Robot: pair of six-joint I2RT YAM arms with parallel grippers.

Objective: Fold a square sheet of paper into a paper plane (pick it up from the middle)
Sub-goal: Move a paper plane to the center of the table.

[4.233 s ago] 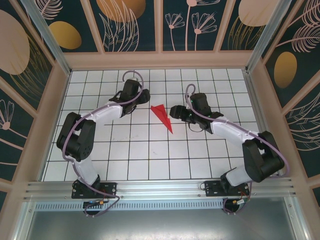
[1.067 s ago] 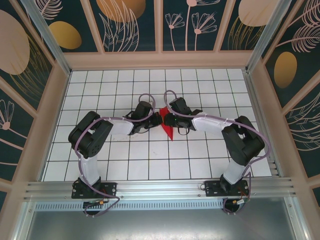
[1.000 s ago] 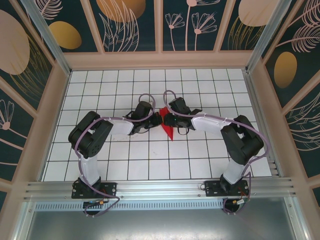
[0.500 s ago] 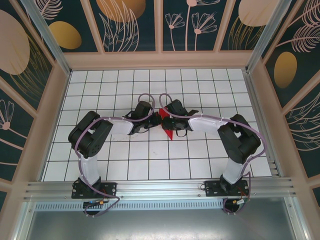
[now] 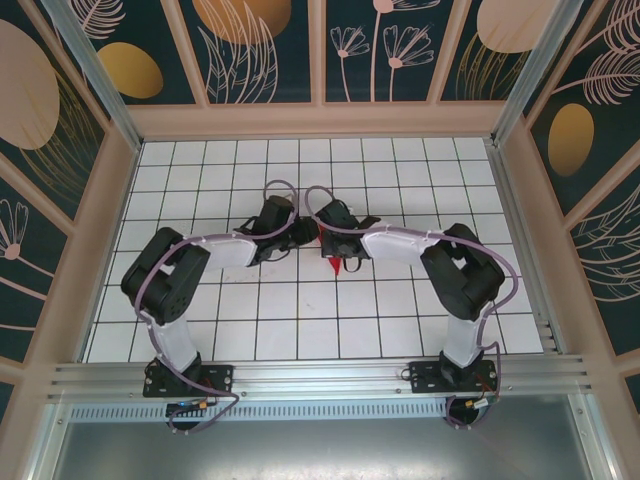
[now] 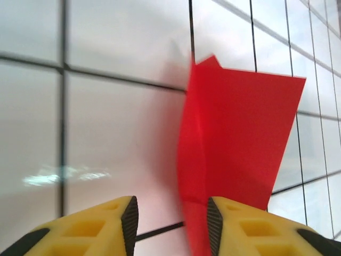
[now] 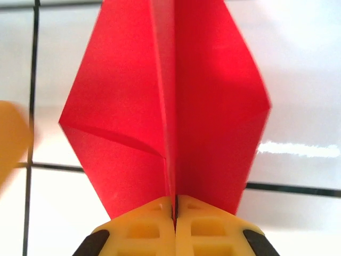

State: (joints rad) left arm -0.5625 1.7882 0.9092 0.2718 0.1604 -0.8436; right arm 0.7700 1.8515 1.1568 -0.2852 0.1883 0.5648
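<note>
Yellow-fingered left gripper (image 6: 169,213) stands with jaws apart, left of centre frame, the folded edge of the red paper plane (image 6: 240,133) rising just beside one finger. The plane sits mid-frame on the white grid table (image 5: 420,300). To its right, the right gripper (image 7: 175,205) pinches tight on the plane's centre crease

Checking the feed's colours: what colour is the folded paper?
Bright red; the paper plane shows best in the right wrist view.
</note>
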